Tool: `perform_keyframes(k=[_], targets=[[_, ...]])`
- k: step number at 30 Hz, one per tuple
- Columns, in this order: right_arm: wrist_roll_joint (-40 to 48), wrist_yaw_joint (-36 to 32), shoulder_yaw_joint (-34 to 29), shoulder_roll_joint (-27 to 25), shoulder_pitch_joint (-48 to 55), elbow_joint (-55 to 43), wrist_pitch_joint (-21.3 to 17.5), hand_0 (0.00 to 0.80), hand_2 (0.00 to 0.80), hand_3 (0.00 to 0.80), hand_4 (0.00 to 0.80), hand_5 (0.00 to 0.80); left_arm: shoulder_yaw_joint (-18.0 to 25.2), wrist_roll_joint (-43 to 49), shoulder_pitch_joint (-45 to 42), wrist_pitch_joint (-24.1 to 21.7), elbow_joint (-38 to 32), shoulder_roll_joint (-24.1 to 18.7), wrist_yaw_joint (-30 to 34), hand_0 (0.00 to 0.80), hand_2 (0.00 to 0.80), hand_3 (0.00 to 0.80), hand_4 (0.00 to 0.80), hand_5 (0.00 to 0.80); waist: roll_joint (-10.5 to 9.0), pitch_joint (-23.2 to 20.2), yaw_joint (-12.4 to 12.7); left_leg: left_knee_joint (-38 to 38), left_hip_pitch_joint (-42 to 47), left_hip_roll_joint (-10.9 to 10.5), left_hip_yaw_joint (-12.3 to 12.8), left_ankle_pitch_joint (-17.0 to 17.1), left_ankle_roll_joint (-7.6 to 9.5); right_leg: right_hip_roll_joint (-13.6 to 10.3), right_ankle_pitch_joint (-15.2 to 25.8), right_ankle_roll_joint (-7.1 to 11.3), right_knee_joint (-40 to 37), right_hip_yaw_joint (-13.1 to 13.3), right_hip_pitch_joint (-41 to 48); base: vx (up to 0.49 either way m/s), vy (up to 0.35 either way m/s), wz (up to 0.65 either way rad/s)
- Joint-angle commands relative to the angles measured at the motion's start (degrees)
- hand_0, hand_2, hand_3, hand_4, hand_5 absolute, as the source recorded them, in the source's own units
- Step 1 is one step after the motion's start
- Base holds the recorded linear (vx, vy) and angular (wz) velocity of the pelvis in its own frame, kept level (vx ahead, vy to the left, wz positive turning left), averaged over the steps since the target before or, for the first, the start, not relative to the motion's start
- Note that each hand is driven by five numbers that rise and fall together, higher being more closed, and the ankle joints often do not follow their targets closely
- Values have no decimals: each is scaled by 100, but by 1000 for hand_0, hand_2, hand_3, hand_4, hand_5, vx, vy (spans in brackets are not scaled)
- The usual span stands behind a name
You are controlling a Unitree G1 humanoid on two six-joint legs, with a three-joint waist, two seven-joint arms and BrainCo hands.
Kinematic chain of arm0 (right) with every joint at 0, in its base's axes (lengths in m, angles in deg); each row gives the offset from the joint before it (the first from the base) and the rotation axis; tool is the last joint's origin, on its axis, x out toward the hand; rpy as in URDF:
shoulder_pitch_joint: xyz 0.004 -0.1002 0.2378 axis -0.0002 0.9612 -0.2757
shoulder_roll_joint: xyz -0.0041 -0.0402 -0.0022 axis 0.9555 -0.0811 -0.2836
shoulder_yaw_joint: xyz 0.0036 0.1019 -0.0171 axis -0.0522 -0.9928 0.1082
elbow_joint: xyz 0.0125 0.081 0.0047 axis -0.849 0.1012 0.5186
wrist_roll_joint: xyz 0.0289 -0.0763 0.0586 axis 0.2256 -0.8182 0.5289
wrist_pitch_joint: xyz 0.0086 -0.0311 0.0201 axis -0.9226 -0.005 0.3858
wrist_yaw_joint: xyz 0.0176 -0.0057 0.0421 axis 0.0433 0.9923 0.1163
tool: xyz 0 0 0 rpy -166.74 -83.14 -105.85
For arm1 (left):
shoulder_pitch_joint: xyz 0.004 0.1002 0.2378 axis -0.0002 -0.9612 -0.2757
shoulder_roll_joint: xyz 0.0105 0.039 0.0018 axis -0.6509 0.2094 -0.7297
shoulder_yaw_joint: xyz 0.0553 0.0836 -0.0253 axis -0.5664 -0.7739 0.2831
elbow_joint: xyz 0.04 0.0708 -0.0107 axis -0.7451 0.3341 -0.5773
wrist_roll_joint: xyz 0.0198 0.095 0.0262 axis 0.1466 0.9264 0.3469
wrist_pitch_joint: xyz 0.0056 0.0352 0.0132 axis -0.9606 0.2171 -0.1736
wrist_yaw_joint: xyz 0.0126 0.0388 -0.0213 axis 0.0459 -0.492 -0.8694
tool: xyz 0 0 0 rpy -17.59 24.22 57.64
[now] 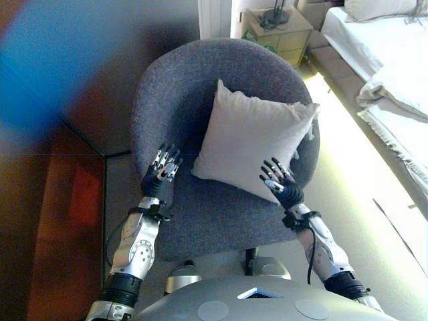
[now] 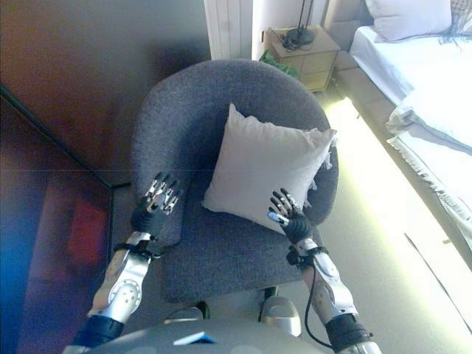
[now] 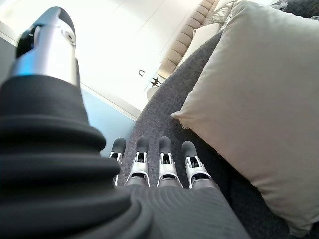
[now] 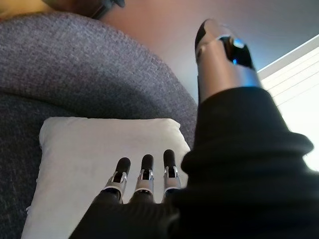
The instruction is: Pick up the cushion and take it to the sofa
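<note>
A pale beige square cushion (image 1: 251, 137) leans on the seat and back of a round grey armchair (image 1: 170, 100). My left hand (image 1: 160, 175) is open with straight fingers, over the seat just left of the cushion's lower left corner, apart from it. My right hand (image 1: 282, 186) is open, at the cushion's lower right edge, fingers pointing onto it. The left wrist view shows the cushion (image 3: 259, 99) beside my straight fingers (image 3: 164, 162). The right wrist view shows the cushion (image 4: 94, 159) just past my fingers (image 4: 144, 174). No sofa shows.
A bed with white bedding (image 1: 381, 60) runs along the right. A wooden bedside cabinet (image 1: 281, 30) with a dark lamp base stands behind the armchair. A dark wall (image 1: 80, 80) is to the left. Pale floor (image 1: 361, 200) lies between armchair and bed.
</note>
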Motion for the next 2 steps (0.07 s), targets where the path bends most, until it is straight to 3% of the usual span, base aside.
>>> perform_keyframes(k=[1, 2], targets=[[1, 42, -4, 67, -424, -186, -286, 0, 0, 0, 0, 0, -37, 5, 216, -53, -339, -259, 11, 0, 0, 0, 0, 0, -156, 131, 3, 341, -301, -421, 214, -323, 293, 160, -662, 281, 15, -29, 364, 0, 0, 0], [24, 73, -4, 65, -416, -210, -266, 0, 0, 0, 0, 0, -44, 5, 208, -25, -348, -263, 9, 0, 0, 0, 0, 0, -154, 128, 0, 334, -300, -419, 219, -320, 294, 162, -664, 283, 15, -23, 360, 0, 0, 0]])
